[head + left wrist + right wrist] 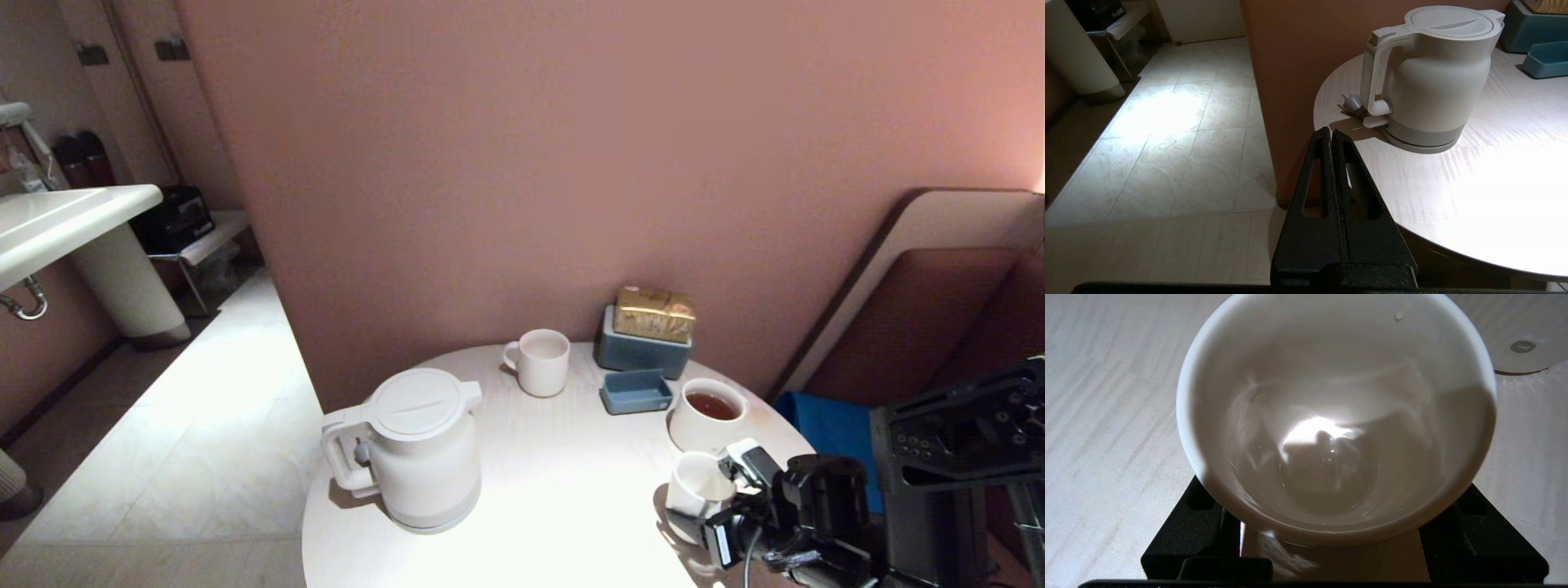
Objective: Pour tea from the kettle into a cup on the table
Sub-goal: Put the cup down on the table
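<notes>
Our right claw (709,510) sits at the near right edge of the surface (555,498), fingers spread around the cup (694,483). We cannot tell contact. The cup looks empty. Kettle (420,445) stands upright, well to the left. Our left claw (1331,136), fingers pressed together, hangs beside the surface, short of the kettle handle.

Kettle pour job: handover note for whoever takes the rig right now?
Right hand: around the cup at the near right of the table; grip cannot be confirmed. The cup holds no tea.
Left hand: shut, empty, off the table's left edge, short of the kettle.
Kettle: upright at near left, lid on, untouched.
Wider cup already holds tea; mug at the back.
Left: grasp the kettle, pour.
</notes>
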